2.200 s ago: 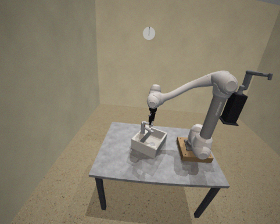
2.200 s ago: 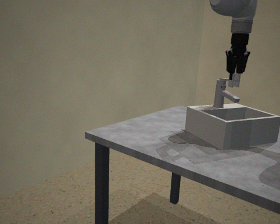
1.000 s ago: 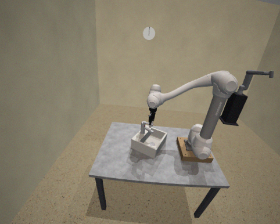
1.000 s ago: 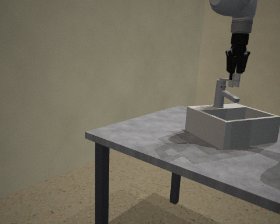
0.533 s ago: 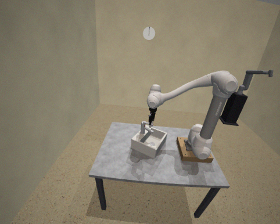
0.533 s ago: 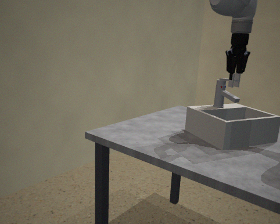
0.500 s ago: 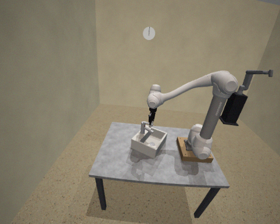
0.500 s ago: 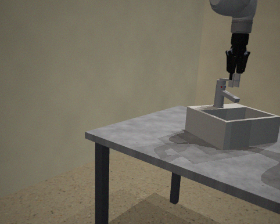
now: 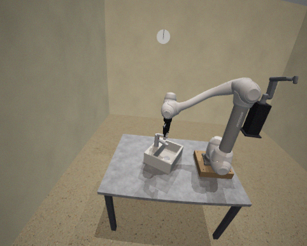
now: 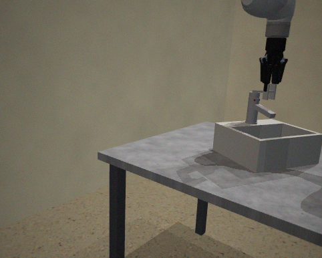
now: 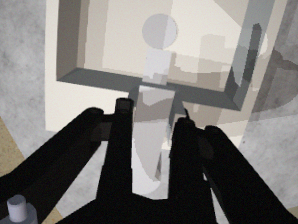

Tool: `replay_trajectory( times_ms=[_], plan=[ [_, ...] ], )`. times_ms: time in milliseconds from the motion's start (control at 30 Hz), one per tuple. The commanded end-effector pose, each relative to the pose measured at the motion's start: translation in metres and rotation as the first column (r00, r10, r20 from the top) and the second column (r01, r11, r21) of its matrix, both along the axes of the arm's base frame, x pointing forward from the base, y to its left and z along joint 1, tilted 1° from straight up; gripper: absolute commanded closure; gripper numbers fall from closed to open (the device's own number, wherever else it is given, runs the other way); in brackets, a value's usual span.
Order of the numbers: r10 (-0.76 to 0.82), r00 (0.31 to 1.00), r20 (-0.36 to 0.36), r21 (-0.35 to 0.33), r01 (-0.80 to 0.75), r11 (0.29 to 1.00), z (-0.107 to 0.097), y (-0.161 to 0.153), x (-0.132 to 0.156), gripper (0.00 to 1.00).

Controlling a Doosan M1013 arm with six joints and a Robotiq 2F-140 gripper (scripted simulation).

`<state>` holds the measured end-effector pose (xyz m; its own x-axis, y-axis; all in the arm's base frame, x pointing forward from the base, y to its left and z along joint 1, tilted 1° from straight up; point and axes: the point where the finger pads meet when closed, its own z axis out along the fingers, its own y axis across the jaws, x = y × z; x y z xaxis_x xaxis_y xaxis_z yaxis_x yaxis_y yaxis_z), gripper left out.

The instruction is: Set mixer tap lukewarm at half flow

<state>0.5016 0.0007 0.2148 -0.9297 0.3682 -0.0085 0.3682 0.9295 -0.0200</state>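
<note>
A grey mixer tap (image 10: 253, 108) stands at the back rim of a white square basin (image 10: 268, 144) on the table. Its spout slants down over the basin. A red dot (image 10: 254, 99) shows on the tap body. The flat lever (image 10: 262, 92) lies about level on top of the tap. My gripper (image 10: 269, 94) hangs straight down over it and is shut on the lever's outer end. In the wrist view the two black fingers clamp the pale lever (image 11: 153, 132) from both sides, with the basin and its drain (image 11: 160, 31) below. In the top view the gripper (image 9: 165, 135) is at the tap (image 9: 158, 141).
The basin (image 9: 164, 157) sits near the middle of a grey table (image 9: 171, 173). The arm's base stands on a wooden block (image 9: 213, 164) at the table's right side. A black box (image 9: 257, 118) on a stand is behind the arm.
</note>
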Motion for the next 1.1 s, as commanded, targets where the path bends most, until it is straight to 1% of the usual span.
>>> replay_trajectory(
  times_ms=[0, 100, 1067],
  plan=[
    [0.000, 1.000, 0.000, 0.000, 0.000, 1.000, 0.0054, -0.0005, 0.0016, 1.00],
    [0.000, 1.000, 0.000, 0.000, 0.000, 1.000, 0.0088, -0.0009, 0.0028, 1.00],
    [0.000, 1.000, 0.000, 0.000, 0.000, 1.000, 0.0089, -0.0009, 0.0029, 1.00]
  ],
)
